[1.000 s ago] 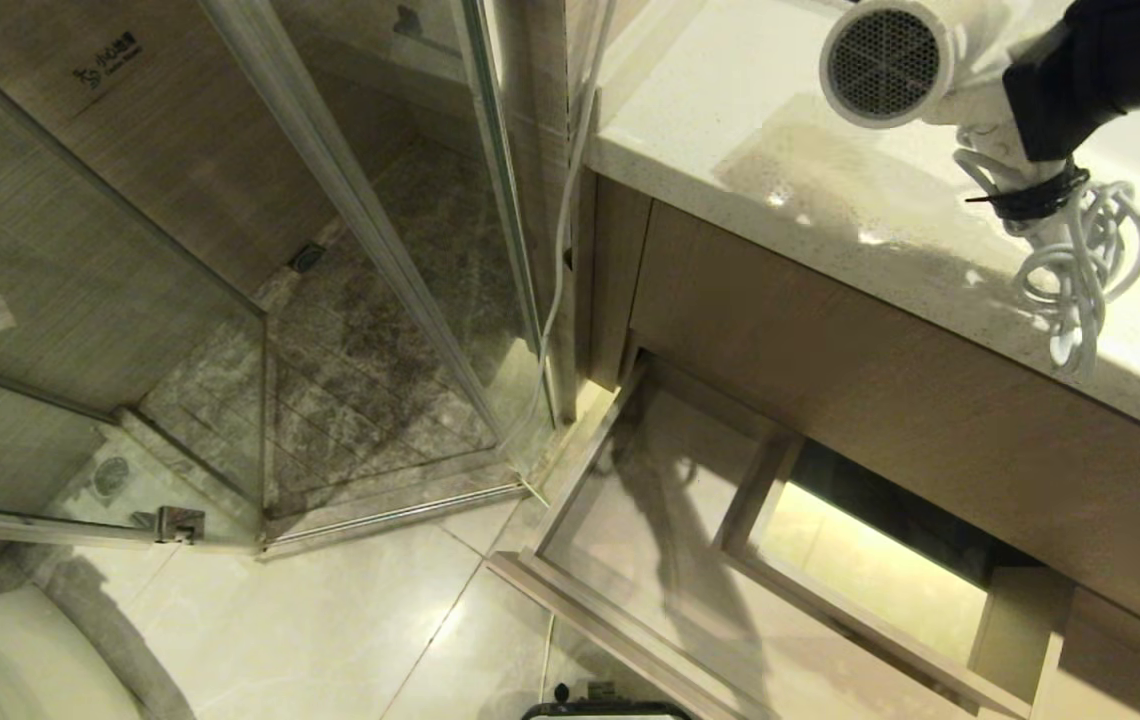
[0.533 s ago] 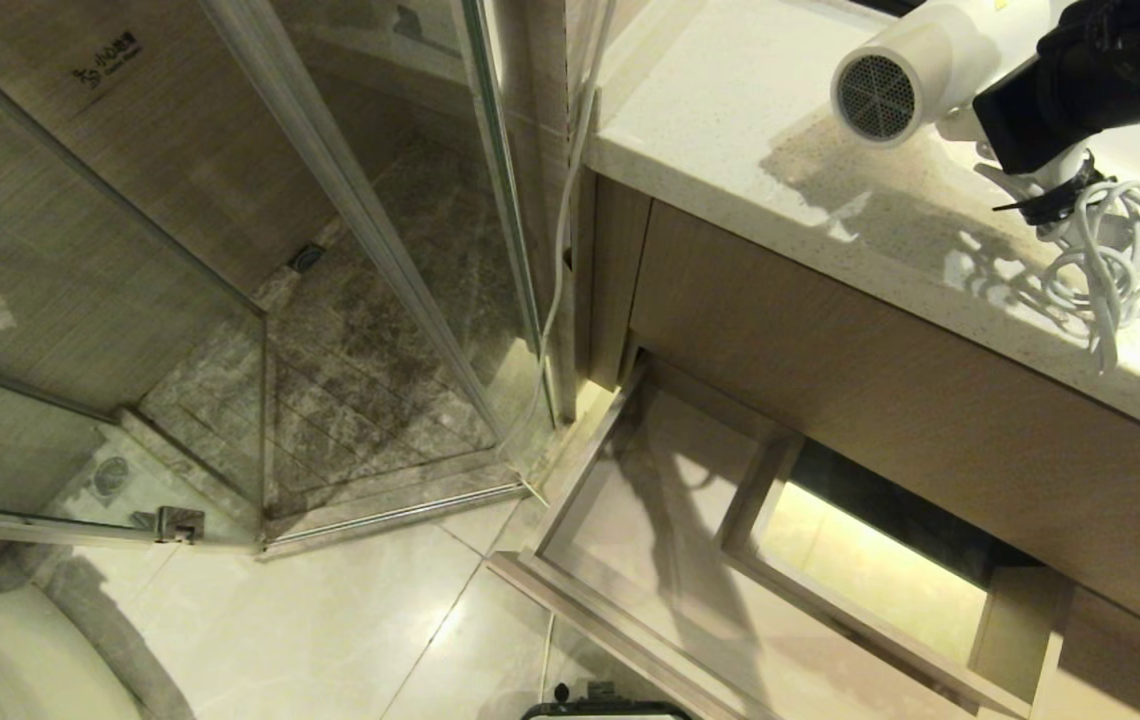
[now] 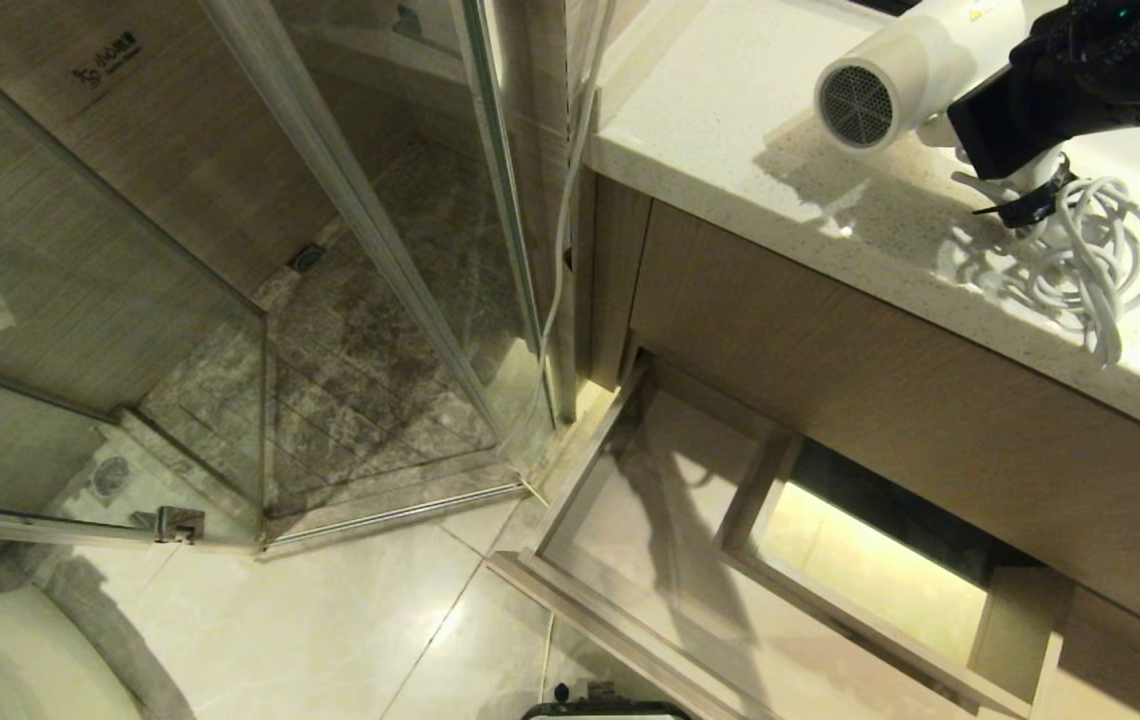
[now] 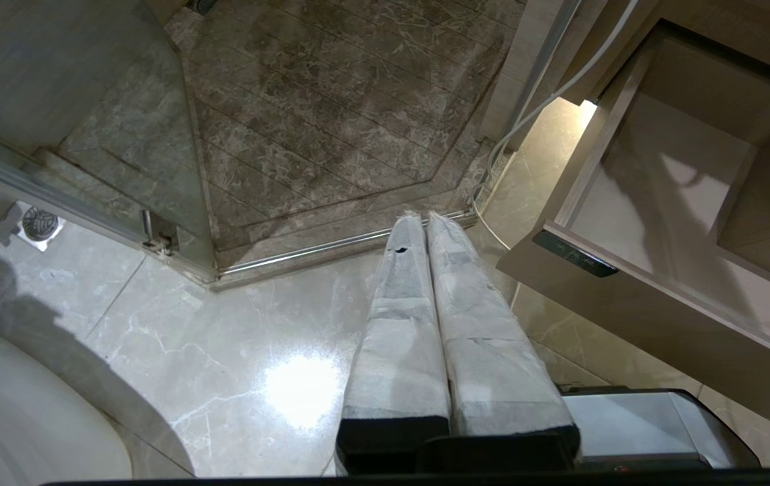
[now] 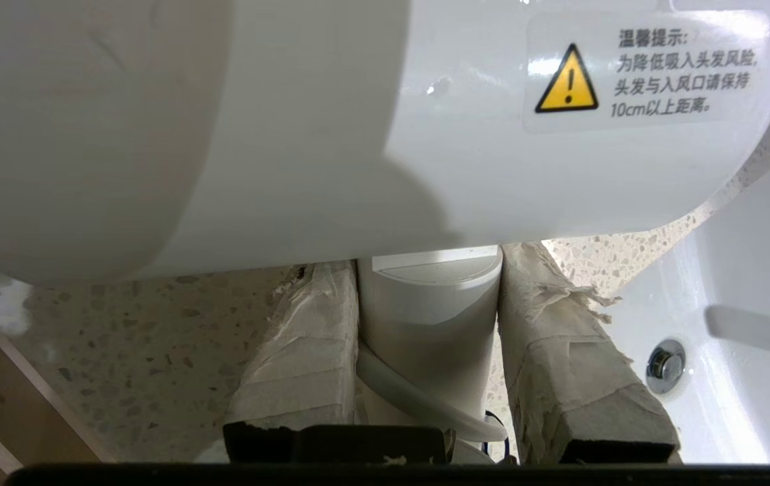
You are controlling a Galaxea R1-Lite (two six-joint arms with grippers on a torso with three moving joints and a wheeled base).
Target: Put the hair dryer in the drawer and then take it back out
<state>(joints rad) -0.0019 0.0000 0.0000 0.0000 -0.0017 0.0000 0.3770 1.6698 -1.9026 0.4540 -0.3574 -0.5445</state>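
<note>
My right hand (image 5: 425, 317) clamps the handle of the white plastic round-barrelled hair dryer (image 3: 890, 75) above the speckled pale worktop (image 3: 730, 130). Its dangling coiled white cord (image 3: 1090, 255) could snag the worktop edge before reaching the open pale wood-grain drawer (image 3: 650, 500).

Hair dryer up top, drawer wide open

White hair dryer (image 3: 905, 70) sits above the speckled surface (image 3: 730, 110), mesh grille end facing left, coiled white cord with black strap hanging onto it. The drawer (image 3: 650, 500) below is pulled out, pale interior empty, boxed cut-out showing.
</note>
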